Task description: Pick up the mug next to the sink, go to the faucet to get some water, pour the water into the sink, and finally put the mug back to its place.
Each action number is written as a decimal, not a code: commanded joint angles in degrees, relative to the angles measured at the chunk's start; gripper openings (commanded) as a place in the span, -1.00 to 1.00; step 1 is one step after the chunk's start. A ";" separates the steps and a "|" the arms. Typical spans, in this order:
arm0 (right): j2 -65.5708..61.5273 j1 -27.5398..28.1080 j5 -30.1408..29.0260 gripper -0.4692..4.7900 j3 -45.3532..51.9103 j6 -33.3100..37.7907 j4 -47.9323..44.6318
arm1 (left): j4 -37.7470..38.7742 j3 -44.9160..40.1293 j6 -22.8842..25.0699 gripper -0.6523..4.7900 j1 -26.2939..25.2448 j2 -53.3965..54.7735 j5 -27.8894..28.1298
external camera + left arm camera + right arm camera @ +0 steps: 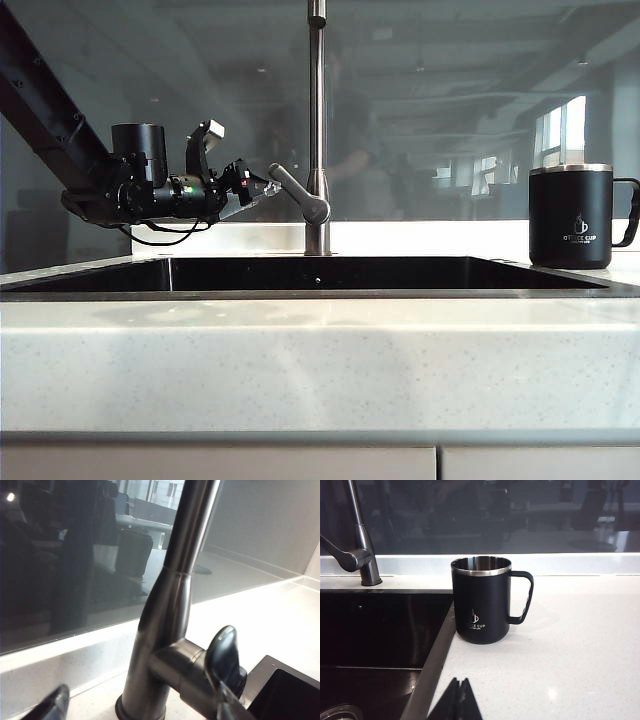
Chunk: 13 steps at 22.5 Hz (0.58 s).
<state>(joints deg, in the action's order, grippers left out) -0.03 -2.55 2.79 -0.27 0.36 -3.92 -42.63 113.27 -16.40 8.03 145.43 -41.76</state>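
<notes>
The left hand (262, 187) is hovering above the sink (320, 273), fingers spread apart on either side of the lever of the faucet (317, 130), at about nine o'clock of the pipe; the right hand (456, 700) is hovering over the worktop (560, 650), fingers pressed together, holding nothing, with open surface between it and the mug (481, 600); the mug is standing upright just beside the sink's right edge, at three o'clock of the faucet, handle pointing away from the basin.
</notes>
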 commanded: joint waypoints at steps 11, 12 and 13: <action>0.13 0.00 -0.07 -0.84 0.20 -0.22 -0.92 | 7.50 -0.15 0.04 0.60 -0.22 -4.31 16.17; 0.13 0.00 -0.07 -0.84 0.20 -0.22 -0.90 | 11.65 -0.15 0.04 0.60 -0.24 -5.86 19.19; 0.13 0.00 -0.04 -0.84 0.20 -0.22 -0.87 | 14.99 -0.15 0.04 0.60 -0.24 -7.23 21.86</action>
<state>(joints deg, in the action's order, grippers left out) -0.03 -2.55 2.79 -0.27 0.36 -3.92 -32.12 112.68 -16.45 7.62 140.92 -24.75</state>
